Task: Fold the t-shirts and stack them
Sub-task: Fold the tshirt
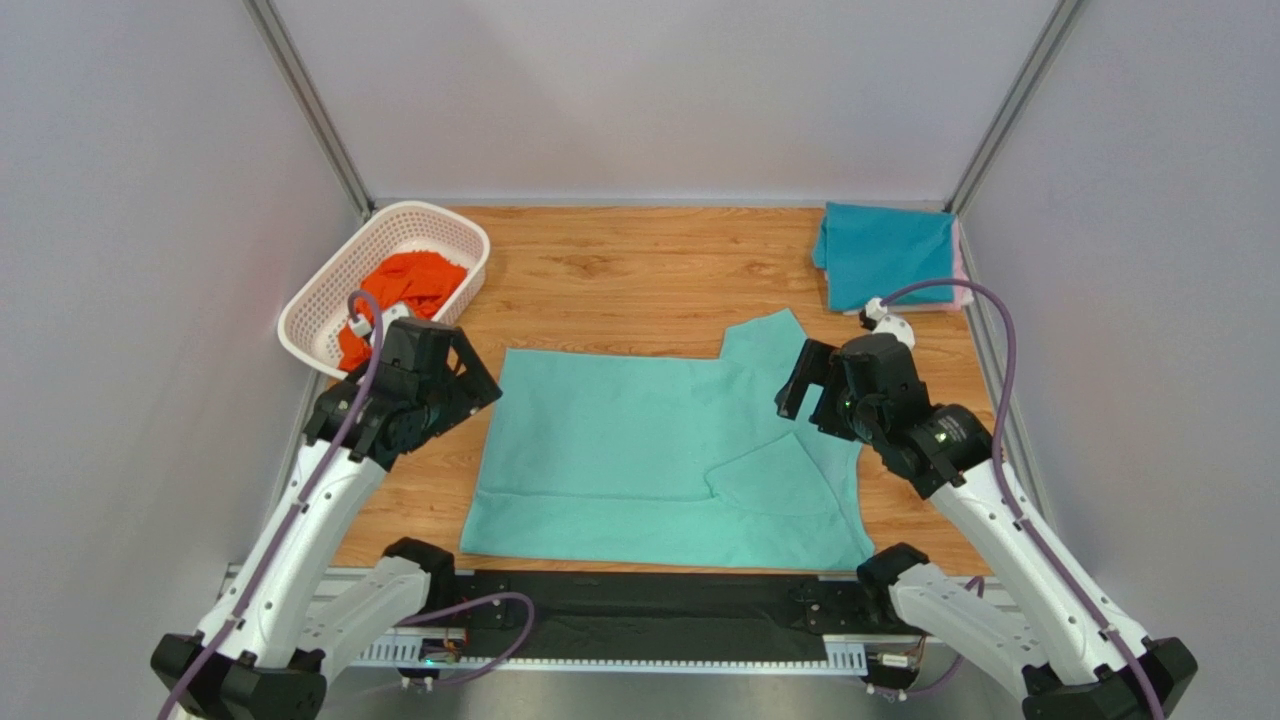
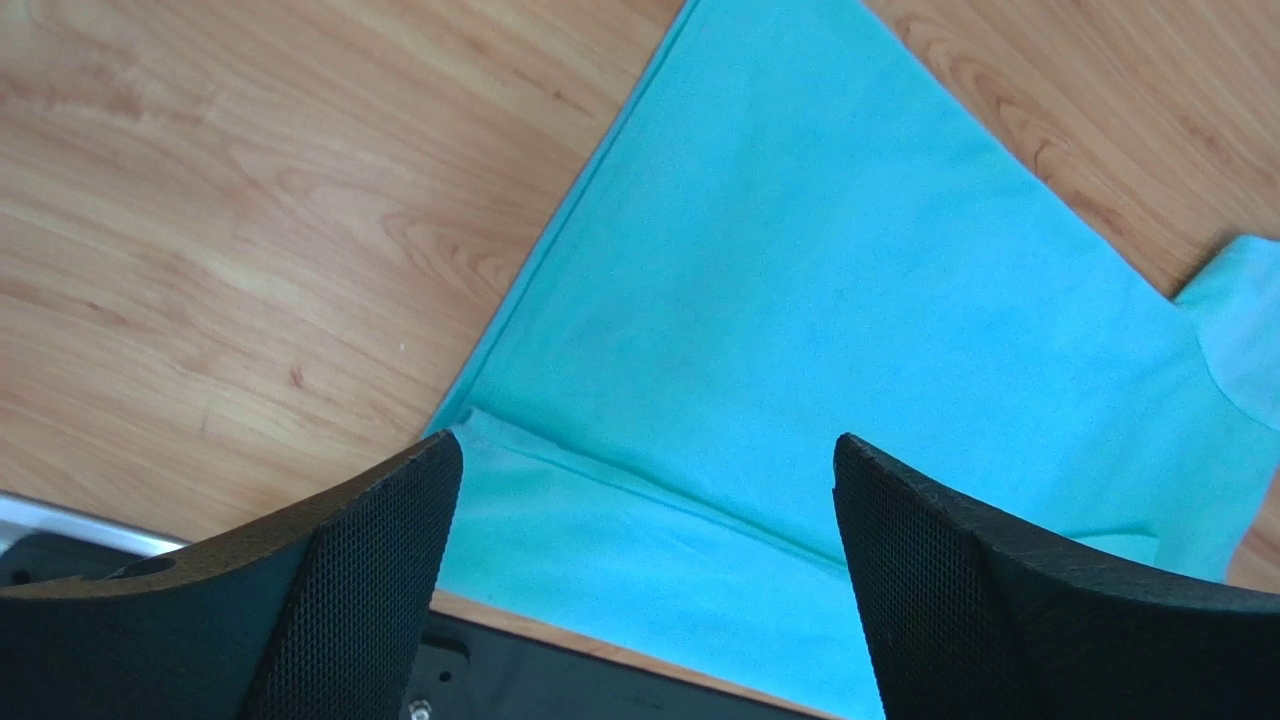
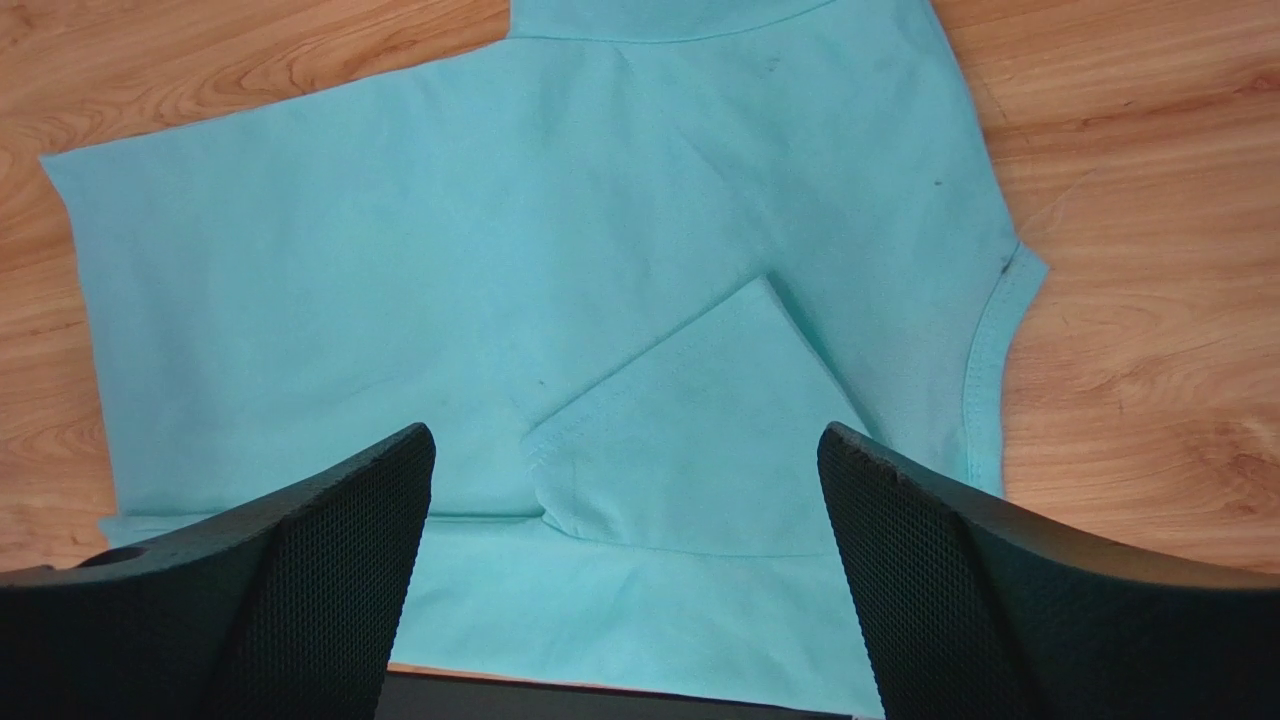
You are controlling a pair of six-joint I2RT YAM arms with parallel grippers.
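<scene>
We see the mint-green t-shirt (image 1: 631, 435) lying flat across the middle of the wooden table (image 1: 631, 270), its body stretching toward the left. A strip along its near edge is turned over onto the cloth, and one short sleeve (image 1: 774, 477) is folded inward on top of the body.

The left gripper (image 1: 458, 387) hangs over the shirt's left end. In its wrist view the jaws of the left gripper (image 2: 646, 458) are spread wide, with only the mint-green t-shirt (image 2: 842, 300) and bare wood between them. The right gripper (image 1: 804, 387) hangs over the shirt's right part. Its own camera shows the right gripper (image 3: 627, 443) with jaws spread just as wide and holding nothing. The folded sleeve (image 3: 691, 435) lies below them on the mint-green t-shirt (image 3: 451, 270).

At the far right corner we find the teal t-shirt (image 1: 887, 252) folded, resting on the pink t-shirt (image 1: 962, 297), of which only a thin edge shows. At the far left, the orange t-shirt (image 1: 409, 282) sits crumpled inside the white basket (image 1: 451, 225).
</scene>
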